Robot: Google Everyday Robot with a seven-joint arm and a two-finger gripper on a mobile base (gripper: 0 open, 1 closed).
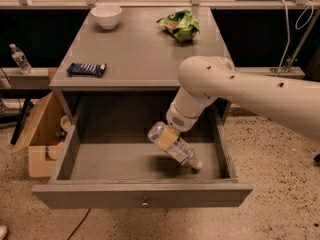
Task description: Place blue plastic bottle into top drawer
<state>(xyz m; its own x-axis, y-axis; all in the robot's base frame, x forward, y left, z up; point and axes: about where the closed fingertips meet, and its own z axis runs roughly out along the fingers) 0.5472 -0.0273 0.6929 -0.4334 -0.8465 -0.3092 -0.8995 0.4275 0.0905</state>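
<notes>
The top drawer of the grey cabinet is pulled fully open, its brass knob at the front. My gripper reaches down into the drawer on the white arm and is letting go of the blue plastic bottle. The bottle is tilted, cap end down to the right, base up to the left. Its cap end is close to the drawer floor at the right; I cannot tell if it touches.
On the cabinet top lie a white bowl, a green snack bag and a dark blue snack bar. A small clear water bottle stands at the far left. A cardboard box sits left of the drawer.
</notes>
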